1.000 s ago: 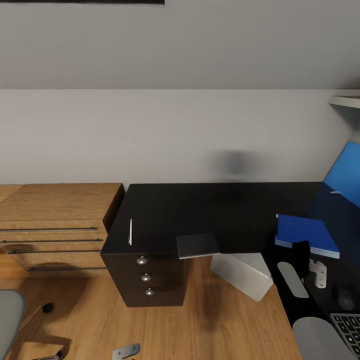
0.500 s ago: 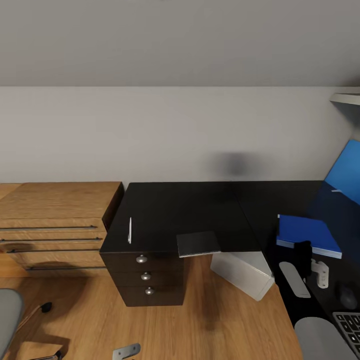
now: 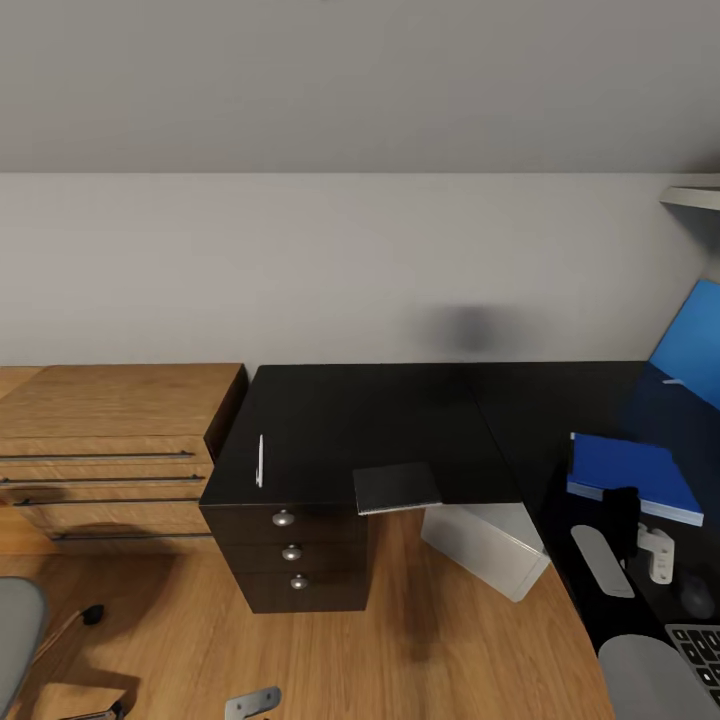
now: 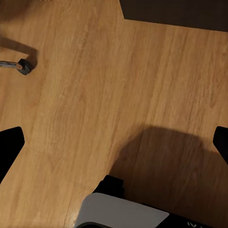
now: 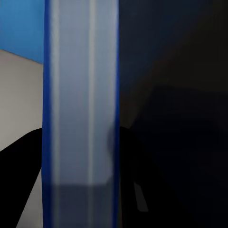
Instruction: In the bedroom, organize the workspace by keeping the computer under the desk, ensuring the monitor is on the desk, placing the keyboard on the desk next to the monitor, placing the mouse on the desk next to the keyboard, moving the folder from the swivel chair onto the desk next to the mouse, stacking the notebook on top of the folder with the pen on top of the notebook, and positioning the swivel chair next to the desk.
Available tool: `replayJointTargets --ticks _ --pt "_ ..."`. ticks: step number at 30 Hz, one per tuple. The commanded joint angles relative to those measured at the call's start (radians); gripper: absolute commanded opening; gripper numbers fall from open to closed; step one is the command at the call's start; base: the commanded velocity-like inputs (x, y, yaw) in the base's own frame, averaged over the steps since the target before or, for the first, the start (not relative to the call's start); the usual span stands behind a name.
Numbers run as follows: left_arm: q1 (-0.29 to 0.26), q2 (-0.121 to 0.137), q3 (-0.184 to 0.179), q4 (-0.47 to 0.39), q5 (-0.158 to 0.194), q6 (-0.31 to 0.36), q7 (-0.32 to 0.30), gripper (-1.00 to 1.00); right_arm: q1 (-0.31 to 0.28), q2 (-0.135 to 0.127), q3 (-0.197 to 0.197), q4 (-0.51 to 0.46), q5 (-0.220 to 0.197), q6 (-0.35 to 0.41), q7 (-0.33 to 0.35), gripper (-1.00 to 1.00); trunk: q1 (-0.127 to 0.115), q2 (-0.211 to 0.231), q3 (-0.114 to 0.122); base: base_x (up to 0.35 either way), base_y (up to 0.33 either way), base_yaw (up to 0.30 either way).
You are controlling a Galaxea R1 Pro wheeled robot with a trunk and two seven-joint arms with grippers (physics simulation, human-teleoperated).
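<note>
One folder in right gripper; one pen, one notebook on desk.

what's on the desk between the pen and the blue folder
In the head view, a dark grey notebook lies at the desk's front edge between the pen and the folder. The rest of that stretch is bare black top.

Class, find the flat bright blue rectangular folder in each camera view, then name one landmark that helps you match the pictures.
Head view: the blue folder is at the right, held by the right gripper above the glossy black desk top.
Right wrist view: the folder's edge is seen close up, as a pale strip rimmed in blue.
Left wrist view: wood floor and a chair castor instead.
Shared landmark: the black desk top beside the folder.
</note>
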Motion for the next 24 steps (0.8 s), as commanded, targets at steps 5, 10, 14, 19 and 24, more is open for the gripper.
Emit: replayJointTargets --ticks 5,10,14,19,24 --pt "-0.001 0.001 -0.007 -0.002 0.002 -0.003 0.008 1.00 -0.001 0.000 0.001 -0.001 -0.001 -0.001 -0.006 -1.00 0.000 -0.001 -0.001 0.000 0.000 0.000" --pt "-0.001 0.001 -0.007 -0.002 0.001 -0.004 0.008 1.00 -0.001 0.000 0.001 -0.001 -0.002 0.001 -0.006 1.00 0.000 -0.001 -0.001 0.000 0.000 0.000" --pt "-0.001 0.001 -0.007 -0.002 0.002 -0.004 0.008 1.00 -0.001 0.000 0.001 -0.001 -0.002 0.001 -0.006 1.00 0.000 -0.001 -0.001 0.000 0.000 0.000" --pt "-0.001 0.001 -0.007 -0.002 0.002 -0.004 0.008 1.00 -0.001 0.000 0.001 -0.001 -0.002 0.001 -0.006 1.00 0.000 -0.001 -0.001 0.000 0.000 0.000" --pt "-0.001 0.001 -0.007 -0.002 0.002 -0.004 0.008 1.00 -0.001 0.000 0.001 -0.001 -0.002 0.001 -0.007 1.00 0.000 -0.001 -0.001 0.000 0.000 0.000"
